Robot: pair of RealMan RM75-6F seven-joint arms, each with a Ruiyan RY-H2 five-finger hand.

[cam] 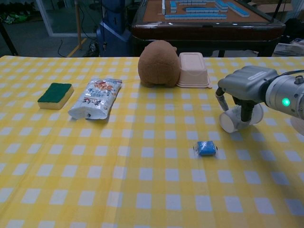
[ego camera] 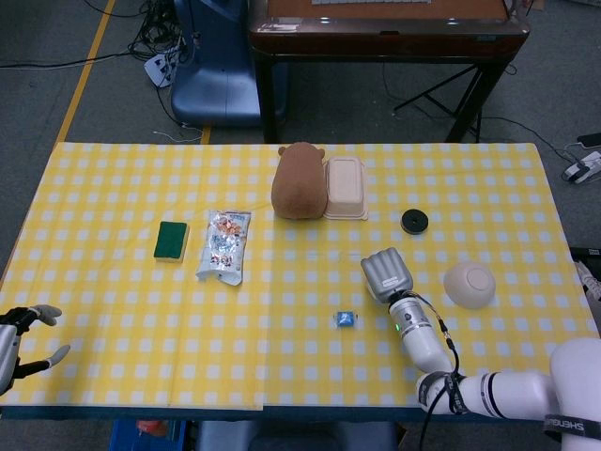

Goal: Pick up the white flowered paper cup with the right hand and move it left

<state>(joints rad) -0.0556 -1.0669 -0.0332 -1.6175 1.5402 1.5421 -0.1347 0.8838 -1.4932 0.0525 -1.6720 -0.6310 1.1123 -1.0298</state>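
The white flowered paper cup (cam: 236,119) lies on its side on the yellow checked cloth, its mouth facing left toward me. My right hand (cam: 245,84) arches over it and grips it. The thumb (cam: 246,112) crosses the cup's front and one finger hangs just left of the rim. From the head view the right hand (ego camera: 387,273) covers the cup completely. My left hand (ego camera: 19,336) shows only at the table's near left corner, holding nothing, with its fingers apart.
A small blue packet (cam: 206,148) lies just left of and nearer than the cup. A brown plush (cam: 159,57) and a beige lidded box (cam: 193,70) stand behind. A snack bag (cam: 95,98) and a green sponge (cam: 55,94) lie further left. A white bowl (ego camera: 469,284) and a black disc (ego camera: 414,221) sit to the right.
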